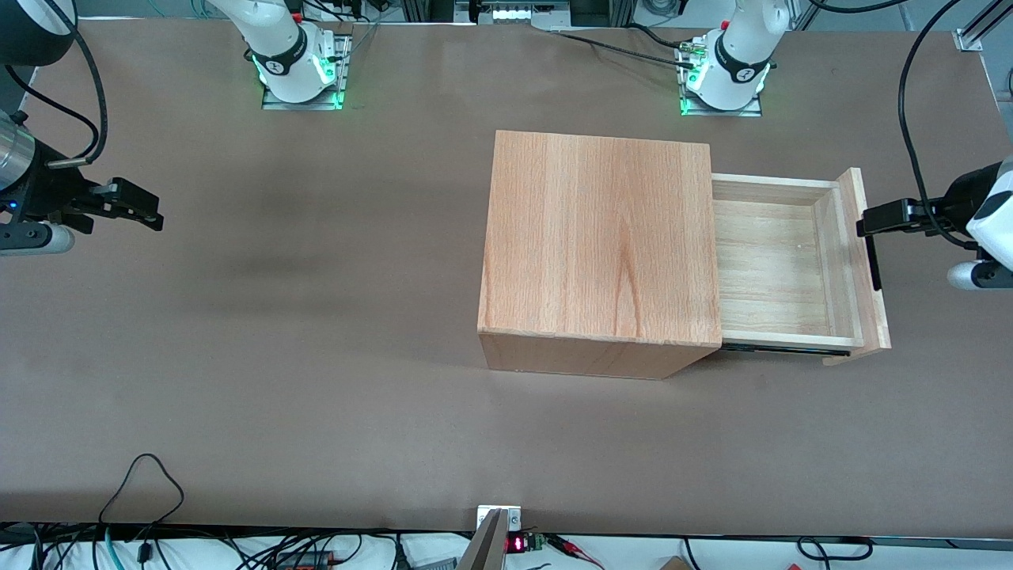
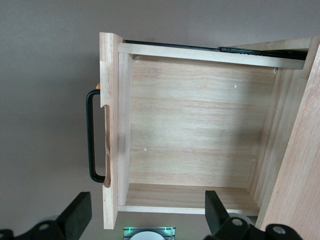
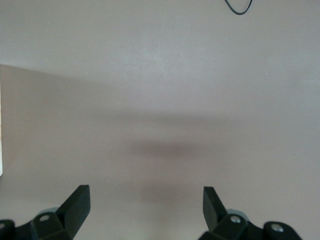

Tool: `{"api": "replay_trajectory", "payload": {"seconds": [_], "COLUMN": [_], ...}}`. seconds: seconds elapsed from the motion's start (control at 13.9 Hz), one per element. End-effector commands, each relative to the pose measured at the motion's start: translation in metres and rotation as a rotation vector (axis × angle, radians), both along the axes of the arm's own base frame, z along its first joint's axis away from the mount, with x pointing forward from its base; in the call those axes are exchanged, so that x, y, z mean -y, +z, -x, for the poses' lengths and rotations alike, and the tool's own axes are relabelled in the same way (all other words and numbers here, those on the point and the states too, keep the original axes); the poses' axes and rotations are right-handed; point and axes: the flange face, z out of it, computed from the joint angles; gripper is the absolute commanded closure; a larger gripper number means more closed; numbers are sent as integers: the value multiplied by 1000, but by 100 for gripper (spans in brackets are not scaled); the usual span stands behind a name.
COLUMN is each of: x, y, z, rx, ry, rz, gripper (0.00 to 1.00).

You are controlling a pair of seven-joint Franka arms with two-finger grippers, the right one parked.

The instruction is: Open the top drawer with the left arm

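Pale-wood top drawer [image 1: 779, 269] pulled out, left arm's fingers [image 2: 75, 212] spread wide above its handle [image 2: 91, 135].

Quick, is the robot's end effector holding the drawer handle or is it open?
Left arm's end effector: open, holding nothing, above the pulled-out top drawer, not gripping its handle.

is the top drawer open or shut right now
Open: the top drawer is pulled well out of the cabinet, its empty inside showing. The gripper hovers open by the handle.
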Motion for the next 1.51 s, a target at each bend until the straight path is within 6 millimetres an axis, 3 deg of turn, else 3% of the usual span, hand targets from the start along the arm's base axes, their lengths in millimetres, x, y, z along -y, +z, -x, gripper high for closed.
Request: {"api": "replay_trajectory", "payload": {"seconds": [0.0,0.29,0.72,1.0,1.15,1.43], "x": [-1,0,-2,1,21,19], "y": [14,22,22,16,19,19], "z": [6,21,21,51,59,57], "rx": [21,41,45,126,157,214], "ry": [8,10,14,21,-15,-9], "rz": [-5,-12,-10,-11,-19,-19], "gripper": [0,0,0,0,0,0]}}
